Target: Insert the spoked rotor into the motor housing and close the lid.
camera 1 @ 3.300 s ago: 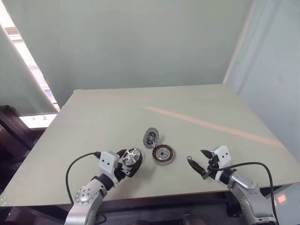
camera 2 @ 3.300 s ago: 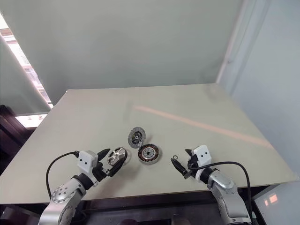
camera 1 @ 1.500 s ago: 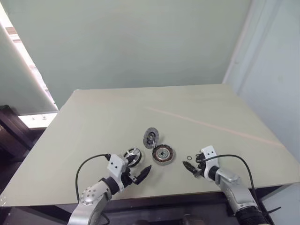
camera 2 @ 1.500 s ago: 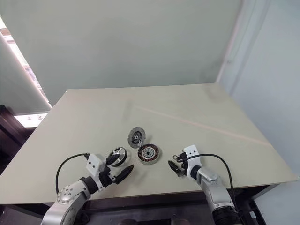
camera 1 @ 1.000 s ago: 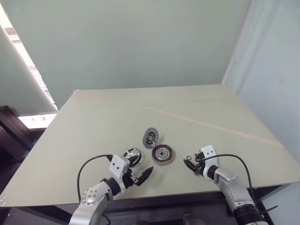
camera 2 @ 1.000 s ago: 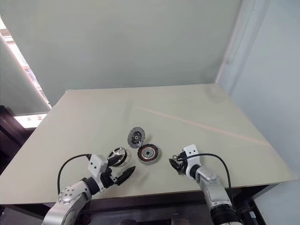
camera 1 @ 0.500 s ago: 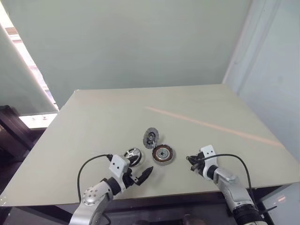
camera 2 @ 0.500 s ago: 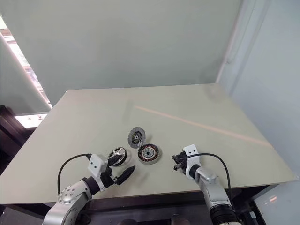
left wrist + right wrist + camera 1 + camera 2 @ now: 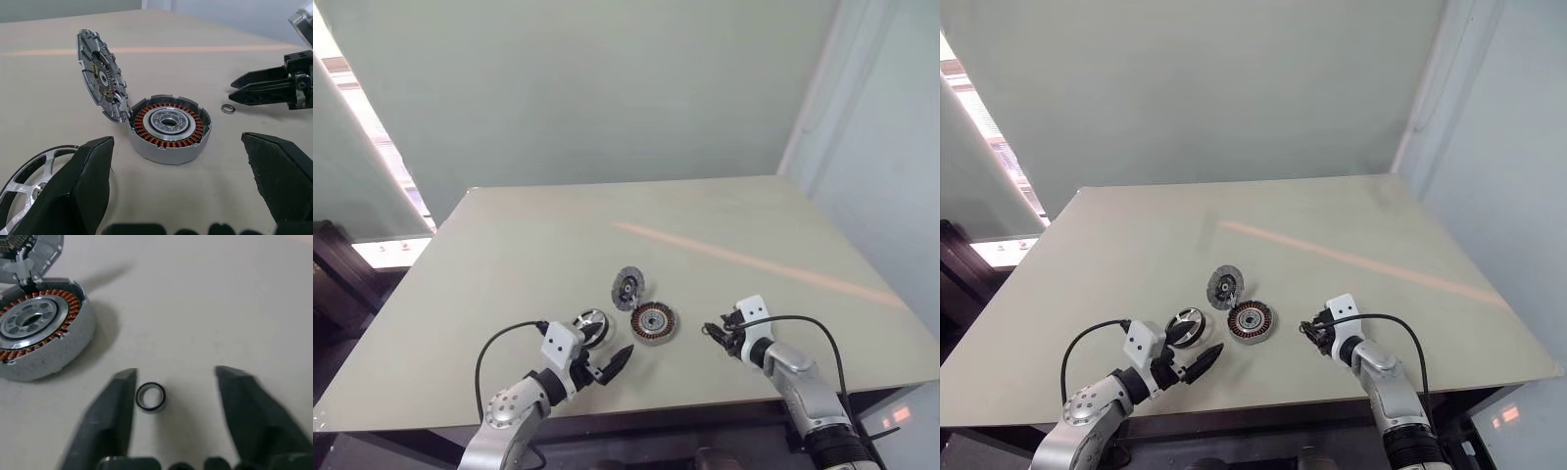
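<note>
One table (image 9: 509, 255), pale beige, filling the middle of the head views. On it, four loose things, all in the lower centre of the frame.

One housing (image 9: 653, 322): round silver cup, copper windings ringing a silver centre, open on top. One lid (image 9: 627, 288): grey disc, tilted up on edge, its lower rim touching the housing's far-left rim. One rotor (image 9: 589, 327): shiny spoked wheel, flat on the table, left of the housing, apart from it. One ring (image 9: 150, 397): small, metal, flat on the table just right of the housing.

Two grippers. Left gripper (image 9: 607, 360), lower left of centre: fingers spread wide, holding nothing; the rotor sits beside its left finger (image 9: 73, 191), and the housing shows between the two fingers in the left wrist view. Right gripper (image 9: 171, 406), lower right of centre: fingers spread, empty, the ring on the table between them, close to the left finger (image 9: 110, 416). Not touching, as far as I can tell.
</note>
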`<state>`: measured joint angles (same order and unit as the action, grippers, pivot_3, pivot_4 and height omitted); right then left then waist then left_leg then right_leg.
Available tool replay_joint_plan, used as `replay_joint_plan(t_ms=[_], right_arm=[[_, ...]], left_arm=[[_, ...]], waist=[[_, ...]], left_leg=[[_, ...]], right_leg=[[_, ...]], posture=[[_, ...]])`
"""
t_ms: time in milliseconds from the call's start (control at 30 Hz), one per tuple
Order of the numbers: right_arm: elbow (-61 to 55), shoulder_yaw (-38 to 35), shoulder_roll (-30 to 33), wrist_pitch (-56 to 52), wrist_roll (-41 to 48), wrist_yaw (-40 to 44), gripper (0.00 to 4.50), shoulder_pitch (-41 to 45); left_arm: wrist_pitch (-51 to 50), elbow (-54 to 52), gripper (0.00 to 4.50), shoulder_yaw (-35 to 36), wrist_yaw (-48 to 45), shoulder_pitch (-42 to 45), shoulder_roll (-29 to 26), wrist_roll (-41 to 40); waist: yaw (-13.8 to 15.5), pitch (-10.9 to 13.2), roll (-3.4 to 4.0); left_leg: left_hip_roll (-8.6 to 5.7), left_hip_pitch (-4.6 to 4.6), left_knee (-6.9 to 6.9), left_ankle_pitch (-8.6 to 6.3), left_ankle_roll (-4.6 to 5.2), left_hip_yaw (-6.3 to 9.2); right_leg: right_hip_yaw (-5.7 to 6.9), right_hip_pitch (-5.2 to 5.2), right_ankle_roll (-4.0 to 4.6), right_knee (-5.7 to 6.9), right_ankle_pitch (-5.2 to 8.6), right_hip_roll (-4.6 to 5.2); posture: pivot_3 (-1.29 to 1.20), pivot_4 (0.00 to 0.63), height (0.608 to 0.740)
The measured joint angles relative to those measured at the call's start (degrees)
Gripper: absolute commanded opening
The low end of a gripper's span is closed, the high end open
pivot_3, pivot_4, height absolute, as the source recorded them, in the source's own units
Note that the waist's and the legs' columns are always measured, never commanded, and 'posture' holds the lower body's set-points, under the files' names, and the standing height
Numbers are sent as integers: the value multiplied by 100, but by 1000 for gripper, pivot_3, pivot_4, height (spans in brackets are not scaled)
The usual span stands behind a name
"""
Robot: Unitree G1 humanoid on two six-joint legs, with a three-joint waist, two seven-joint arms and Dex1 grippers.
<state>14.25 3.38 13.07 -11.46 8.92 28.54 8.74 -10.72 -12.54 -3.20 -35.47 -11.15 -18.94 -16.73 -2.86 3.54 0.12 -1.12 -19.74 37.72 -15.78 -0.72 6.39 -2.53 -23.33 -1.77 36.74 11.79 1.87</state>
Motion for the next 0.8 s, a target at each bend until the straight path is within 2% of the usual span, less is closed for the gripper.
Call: replay_joint_plan(t_ms=[433,533,733,767,800], right_arm=[[318,300,-84,92,-195,41,3702,53],[430,313,-85,172,-226,35,3130,98],[549,249,-58,263,-239,6,981,134],[549,250,-54,270,-239,13,713,133],[549,250,-53,274,-238,16,703,132]], left_arm=[[1,0,4500,2,-1,-19,-7,0],[1,0,4500,3,0,-14,-9,0],[1,0,4500,6,7,-14,-28,0],[1,0,4500,6,9,-14,-29,0],[1,0,4500,6,13,-14,-28,0]], waist=[[0,0,0],[-1,0,-1],[-2,0,-1],[-2,0,-1],[-1,-1,-1]], left_leg=[[0,1,3,0,0,0],[1,2,7,0,0,-1],[1,2,-2,0,0,-1],[1,2,-4,0,0,-1],[1,2,-6,0,0,-1]], right_leg=[[0,2,0,0,0,0],[0,3,0,1,0,0],[0,0,0,0,0,0],[0,0,0,0,0,0],[0,-1,0,0,0,0]], posture=[[0,0,740],[0,0,740],[0,0,740],[0,0,740],[0,0,740]])
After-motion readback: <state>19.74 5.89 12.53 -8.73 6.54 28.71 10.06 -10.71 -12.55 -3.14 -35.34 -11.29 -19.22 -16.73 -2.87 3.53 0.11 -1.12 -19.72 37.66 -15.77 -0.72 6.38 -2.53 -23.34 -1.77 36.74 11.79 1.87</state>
